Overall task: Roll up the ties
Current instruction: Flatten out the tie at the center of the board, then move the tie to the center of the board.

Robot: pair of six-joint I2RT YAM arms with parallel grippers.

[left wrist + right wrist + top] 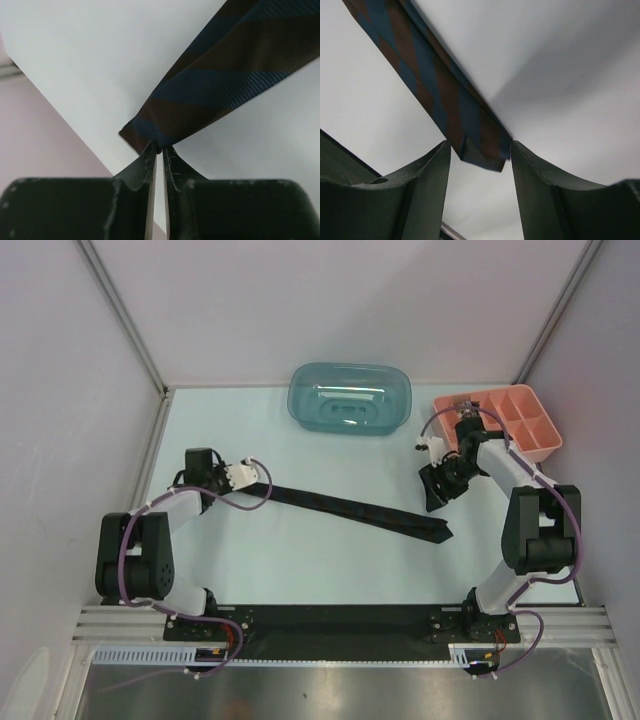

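On the surface (300, 570) the rolling is, in my judgement, not yet begun. The tie (350, 508) lies flat and stretched out, running diagonally from the left side down toward the right, and I see no turn of a roll anywhere on it. One end is pinched between the left fingers (145, 167), which are closed on it. The other end lies just in front of the right fingers (427, 180), which stand apart and grip nothing. So the whole rolling is left to do.

I count only one tie, one teal basin (300, 400) at the back, one pink tray (548, 445) with compartments at the back right, and two pairs of fingers.
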